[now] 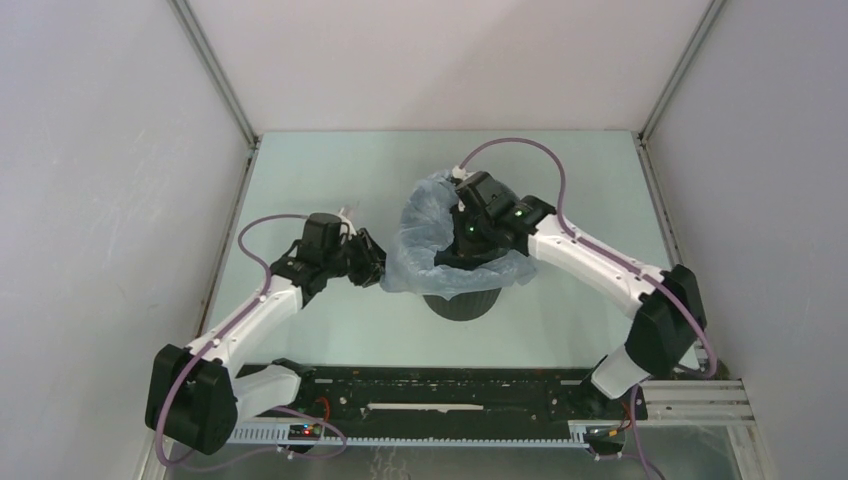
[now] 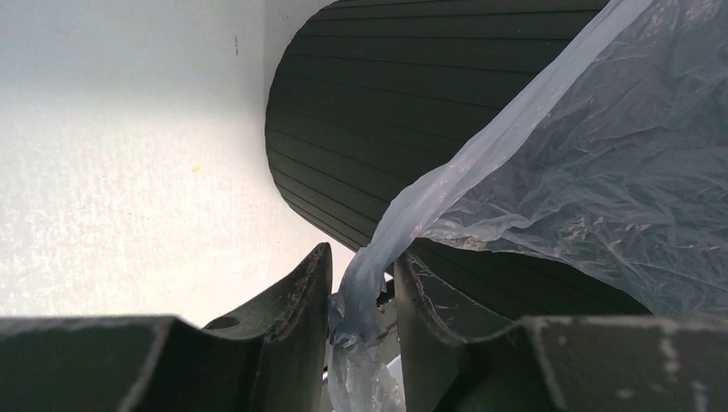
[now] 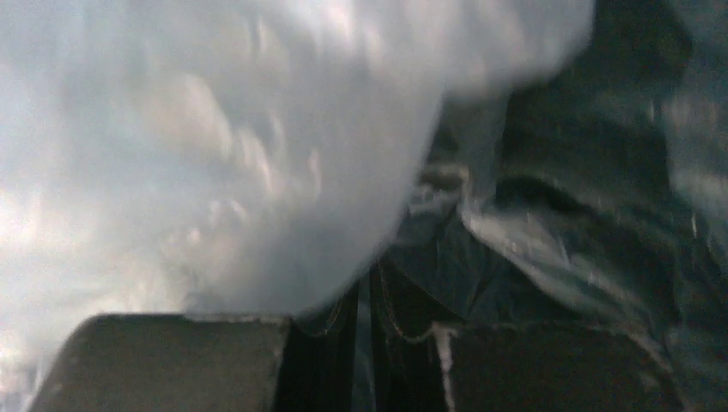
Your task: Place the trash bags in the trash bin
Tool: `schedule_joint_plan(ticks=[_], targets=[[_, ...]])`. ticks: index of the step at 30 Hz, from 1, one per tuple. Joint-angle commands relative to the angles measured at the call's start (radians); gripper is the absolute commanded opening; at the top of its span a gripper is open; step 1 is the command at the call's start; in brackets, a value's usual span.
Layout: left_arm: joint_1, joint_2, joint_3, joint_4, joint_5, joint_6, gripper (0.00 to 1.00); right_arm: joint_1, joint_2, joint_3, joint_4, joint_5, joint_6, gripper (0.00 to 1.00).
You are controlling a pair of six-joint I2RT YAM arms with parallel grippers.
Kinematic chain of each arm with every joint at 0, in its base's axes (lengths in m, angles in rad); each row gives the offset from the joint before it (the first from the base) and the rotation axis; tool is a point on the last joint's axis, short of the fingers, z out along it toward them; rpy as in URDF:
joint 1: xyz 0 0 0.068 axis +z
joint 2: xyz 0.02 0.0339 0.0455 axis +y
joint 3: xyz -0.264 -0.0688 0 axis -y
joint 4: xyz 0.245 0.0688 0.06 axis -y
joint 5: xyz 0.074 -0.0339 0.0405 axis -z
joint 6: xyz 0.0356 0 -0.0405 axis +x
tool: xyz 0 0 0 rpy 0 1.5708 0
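While the left hand point(image 2: 364, 283) clamps the trash bag point(image 2: 601, 172) at 9 o'clock of the trash bin point(image 1: 460, 302), the right hand point(image 3: 367, 299), inside its mouth, is nearer; its grip I cannot tell.

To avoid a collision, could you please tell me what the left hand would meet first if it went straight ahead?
The left hand, shut on the trash bag, would likely meet the ribbed wall of the trash bin first; the gap is hard to judge.
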Motion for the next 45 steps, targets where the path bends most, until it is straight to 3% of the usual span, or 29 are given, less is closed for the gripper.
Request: schedule_joint_plan(ticks=[1,11,17,22,28,32,39,45], targets=[[-0.008,-0.011,-0.015,0.063,0.014,-0.040,0.37,0.022,0.078,0.012,0.188,0.104,0.034,0.16],[-0.025,-0.003,-0.023,0.096,0.000,-0.055,0.31,0.020,0.298,-0.019,0.225,0.040,0.128,0.19],[-0.025,0.012,-0.005,0.104,0.003,-0.050,0.19,0.024,0.141,-0.020,0.207,0.054,0.103,0.24],[-0.028,0.041,-0.002,0.108,0.007,-0.047,0.07,-0.016,0.009,-0.003,0.134,0.046,0.080,0.37],[-0.032,0.065,-0.027,0.123,0.002,-0.047,0.01,-0.021,-0.060,-0.029,0.088,0.101,-0.034,0.44],[-0.033,0.078,-0.038,0.126,-0.013,-0.039,0.00,0.009,-0.020,-0.051,0.122,0.090,-0.075,0.38],[-0.035,0.175,-0.067,0.254,-0.006,-0.071,0.00,0.037,0.143,-0.055,0.205,0.118,-0.007,0.15],[-0.045,0.213,-0.034,0.259,-0.017,-0.062,0.00,0.053,0.212,-0.130,0.326,0.166,0.013,0.13]])
